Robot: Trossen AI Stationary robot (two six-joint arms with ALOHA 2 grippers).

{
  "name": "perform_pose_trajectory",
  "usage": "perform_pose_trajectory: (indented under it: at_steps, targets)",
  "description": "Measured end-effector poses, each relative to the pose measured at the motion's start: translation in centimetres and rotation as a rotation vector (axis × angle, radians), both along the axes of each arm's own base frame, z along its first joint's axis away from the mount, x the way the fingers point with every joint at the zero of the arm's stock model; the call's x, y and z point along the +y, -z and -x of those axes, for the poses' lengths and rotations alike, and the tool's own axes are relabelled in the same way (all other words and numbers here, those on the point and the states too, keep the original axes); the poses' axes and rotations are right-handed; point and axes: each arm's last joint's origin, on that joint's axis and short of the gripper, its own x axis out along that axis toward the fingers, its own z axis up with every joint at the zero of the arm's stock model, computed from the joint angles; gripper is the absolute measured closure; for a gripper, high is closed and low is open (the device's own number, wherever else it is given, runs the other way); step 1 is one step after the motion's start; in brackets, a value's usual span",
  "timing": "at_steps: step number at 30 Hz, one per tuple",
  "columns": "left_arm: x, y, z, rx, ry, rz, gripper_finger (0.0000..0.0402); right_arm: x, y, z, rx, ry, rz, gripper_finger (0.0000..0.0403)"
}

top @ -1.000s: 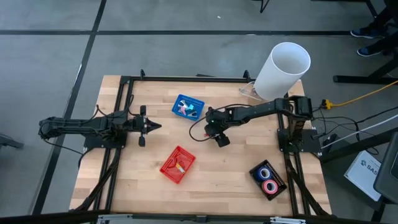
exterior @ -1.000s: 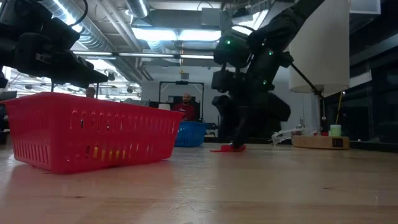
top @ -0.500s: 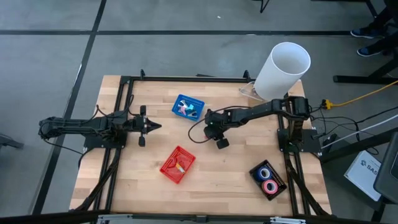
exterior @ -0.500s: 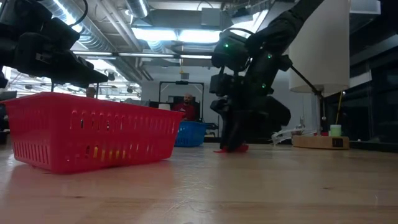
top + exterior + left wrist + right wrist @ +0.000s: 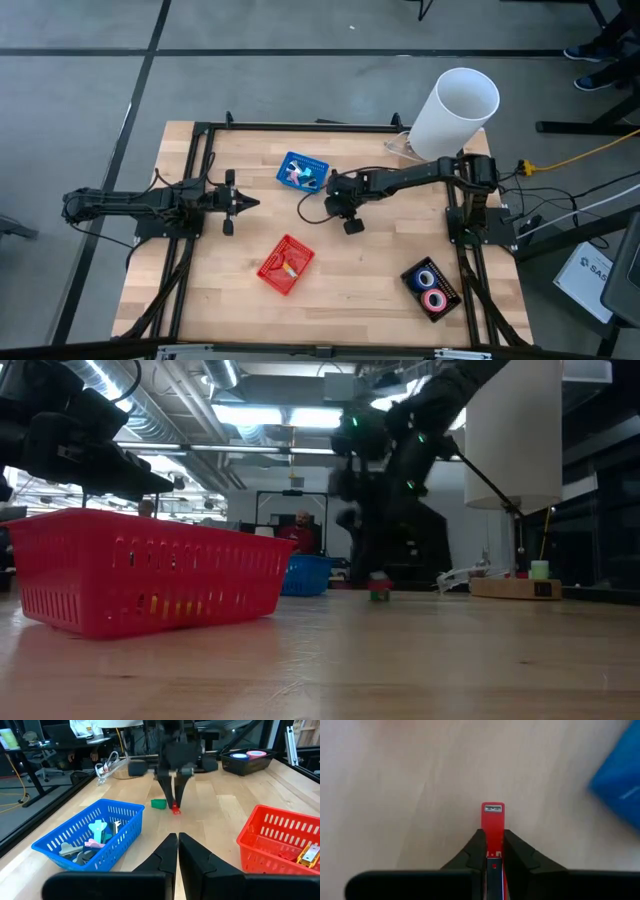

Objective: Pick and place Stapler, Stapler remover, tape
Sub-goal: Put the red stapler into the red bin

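Note:
My right gripper [image 5: 338, 205] stands at the table's middle, fingers pointing down, shut on a small red stapler [image 5: 493, 822]. The left wrist view shows the stapler [image 5: 176, 809] at my right gripper's fingertips, close over the wood. A small green stapler [image 5: 158, 804] lies on the table beside it. My left gripper [image 5: 255, 203] waits shut over the table's left part, holding nothing. The tape rolls [image 5: 430, 286] lie in a black basket at the near right. The blue basket [image 5: 302, 171] holds stapler removers [image 5: 95, 840]. My right gripper pinches the red stapler's two long sides [image 5: 493, 845] between its two fingers. The fingers come from above and lie along the stapler, whose metal-mouthed end [image 5: 493, 808] sticks out past the fingertips. It hangs nearly upright; whether its lower end touches the table, I cannot tell.
A red basket [image 5: 286, 264] with small staplers stands near the table's middle front. A tall white cylinder [image 5: 453, 113] stands at the far right corner. Black frame rails run along both sides. Bare wood lies between the baskets.
My right gripper has shut on the red stapler, which lay flat on the table and now stands nearly upright between the fingers. The gripper has shifted a little toward the blue basket at the table's far left.

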Motion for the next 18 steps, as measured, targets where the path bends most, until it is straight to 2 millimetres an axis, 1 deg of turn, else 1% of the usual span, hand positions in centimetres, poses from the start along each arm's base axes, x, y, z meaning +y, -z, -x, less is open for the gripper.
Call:
perform_pose_trajectory:
  at_steps: [5,8,14,18]
  targets:
    - [0.0,0.0,0.0,0.000,0.000,0.000,0.0393,0.0,-2.9,-1.5,-0.056,-0.011,-0.025,0.0362]
    - [0.0,0.0,0.0,0.000,-0.001,0.000,0.0391,0.0,-5.0,-2.8,-0.139,-0.037,-0.063,0.0362]
    - [0.0,0.0,0.0,0.000,0.000,0.000,0.0391,0.3,-9.6,-5.1,-0.311,-0.027,-0.195,0.0362]
    - [0.0,0.0,0.0,0.000,0.000,0.000,0.0393,1.3,-11.8,-6.1,-0.415,-0.052,-0.284,0.0362]
